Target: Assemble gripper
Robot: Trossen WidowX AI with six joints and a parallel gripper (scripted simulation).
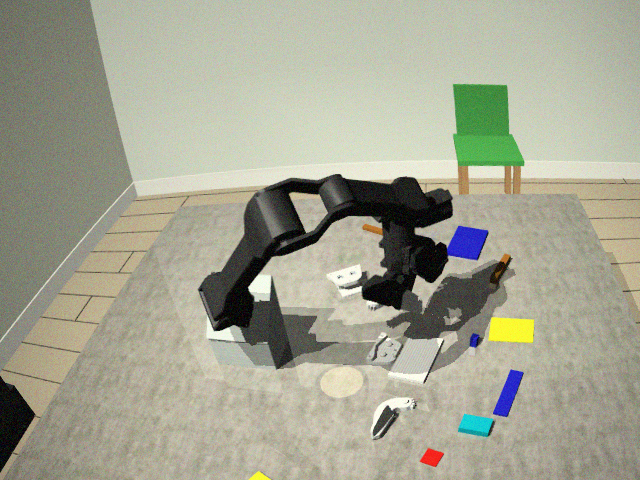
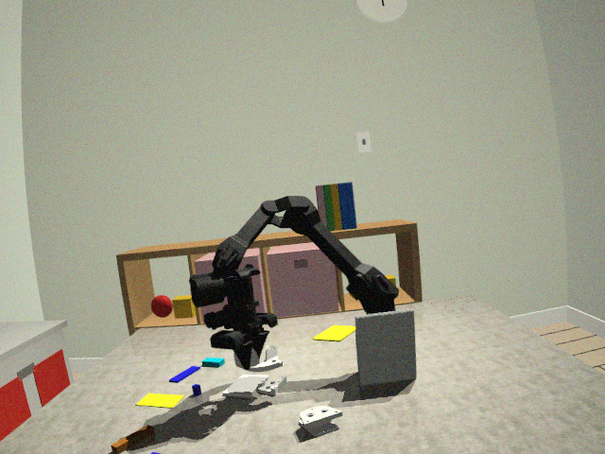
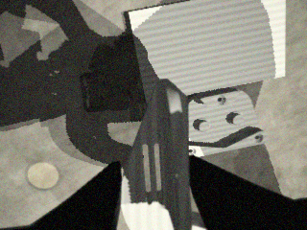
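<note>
My gripper [image 1: 388,303] [image 2: 248,362] [image 3: 153,166] is shut on a white jaw [image 1: 372,305] [image 3: 164,134], held above the table, pointing down. Its toothed end shows beside the fingers in the top view; the fingers hide much of it. The gripper base [image 1: 385,349] [image 2: 271,385] [image 3: 218,115] lies with its two bare pins up, below and to the right of the held jaw in the wrist view. The other jaw [image 1: 391,405] [image 2: 267,363] lies on the table. The housing plate [image 1: 346,277] [image 2: 319,415] stands apart from the base, its two holes showing.
A ribbed grey plate [image 1: 417,359] [image 2: 245,386] [image 3: 206,48] adjoins the gripper base. A pale disc [image 1: 341,381] [image 3: 43,175] lies nearby. A small blue block [image 1: 474,340] [image 2: 196,390], a yellow sheet [image 1: 511,330] and a cyan block [image 1: 475,424] lie around. An upright grey panel [image 2: 386,347] stands by the arm's base.
</note>
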